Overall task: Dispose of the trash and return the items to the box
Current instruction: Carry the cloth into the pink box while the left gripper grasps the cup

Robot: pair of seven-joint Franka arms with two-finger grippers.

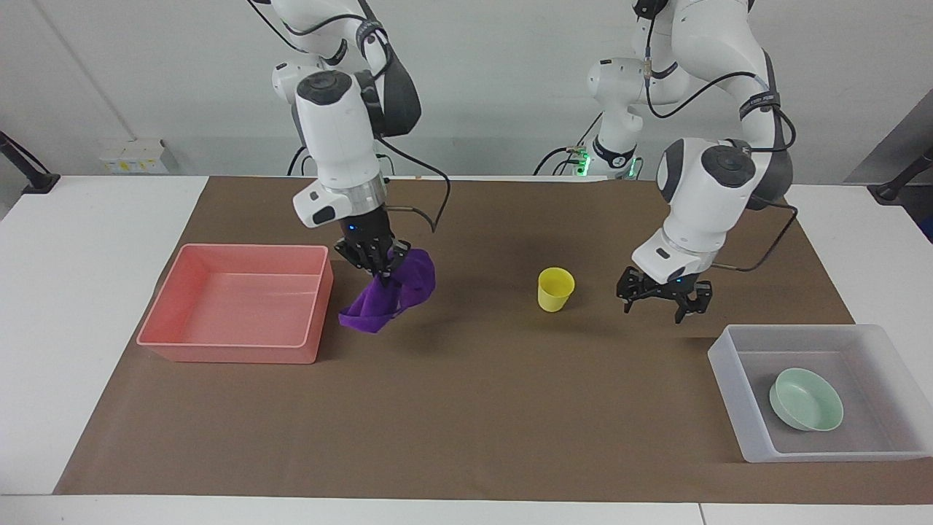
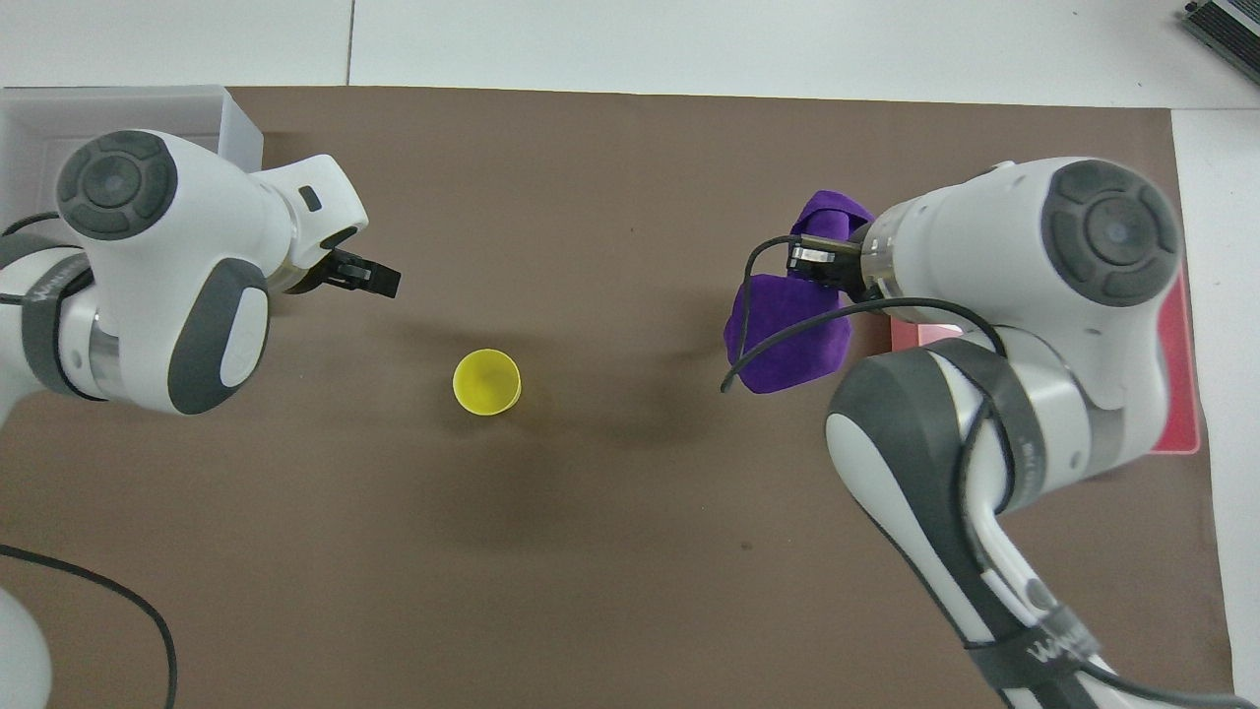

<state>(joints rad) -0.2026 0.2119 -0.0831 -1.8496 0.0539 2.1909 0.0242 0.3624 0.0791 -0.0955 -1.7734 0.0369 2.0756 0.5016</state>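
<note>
My right gripper [image 1: 377,262] is shut on the purple cloth [image 1: 390,292] and holds it in the air over the mat, right beside the pink tray [image 1: 240,302]. The cloth hangs clear of the mat; it also shows in the overhead view [image 2: 787,330]. The yellow cup [image 1: 555,289] stands upright mid-mat, also seen in the overhead view [image 2: 486,382]. My left gripper [image 1: 663,297] is open and empty, over the mat between the cup and the frosted tub [image 1: 736,379]. The mint-green bowl [image 1: 805,399] lies in the tub.
The pink tray holds nothing. In the overhead view my right arm covers most of the tray [image 2: 1181,394], and my left arm covers most of the tub [image 2: 236,123] and the bowl. A brown mat [image 1: 510,408] covers the table.
</note>
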